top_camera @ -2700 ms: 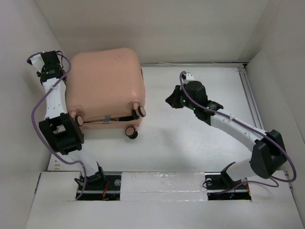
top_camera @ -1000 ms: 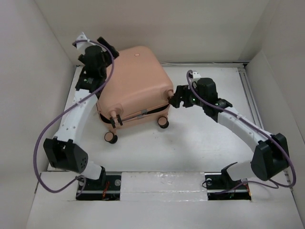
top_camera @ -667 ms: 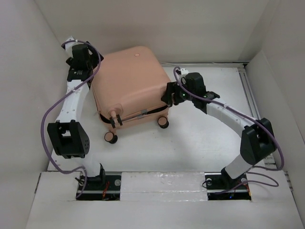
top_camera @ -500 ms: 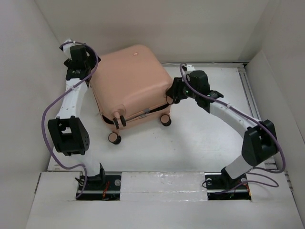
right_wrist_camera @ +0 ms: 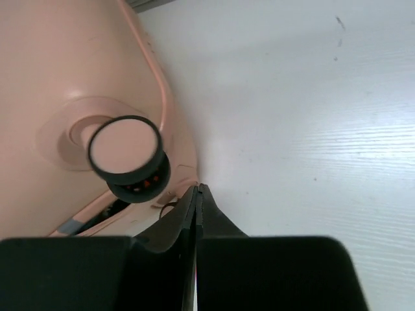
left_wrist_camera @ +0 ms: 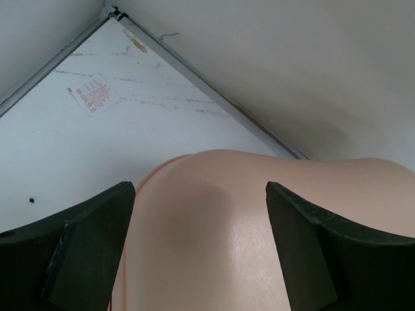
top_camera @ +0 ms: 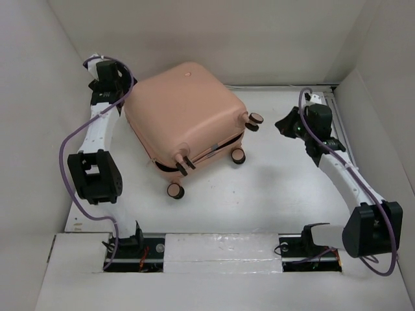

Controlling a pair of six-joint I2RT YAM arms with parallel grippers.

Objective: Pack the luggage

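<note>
The luggage lies flat on its broad side on the white surface, towards the far left, turned at an angle so that its wheeled end points to the near right. Both halves of the shell lie together, one on top of the other. A dark seam runs along the wheeled end between them, and from here I cannot tell whether it is fully zipped. No loose items to pack show anywhere in view, and what is inside is hidden.

The left gripper sits at the far left corner of the luggage with its jaws wide apart. The rounded pink corner fills the space between and beyond them, and whether the pads touch the shell cannot be told. The right gripper is on the right side, its jaws pressed together on nothing. In the wrist view its tips point at the lower edge of the shell just beside a caster wheel, while the top view shows it a little apart from the case.

My reading is that the task is well along: the contents appear to be in and the lid is down. What seems left is to make sure of the closure along the seam, and perhaps to square the case up or stand it on its wheels
</note>
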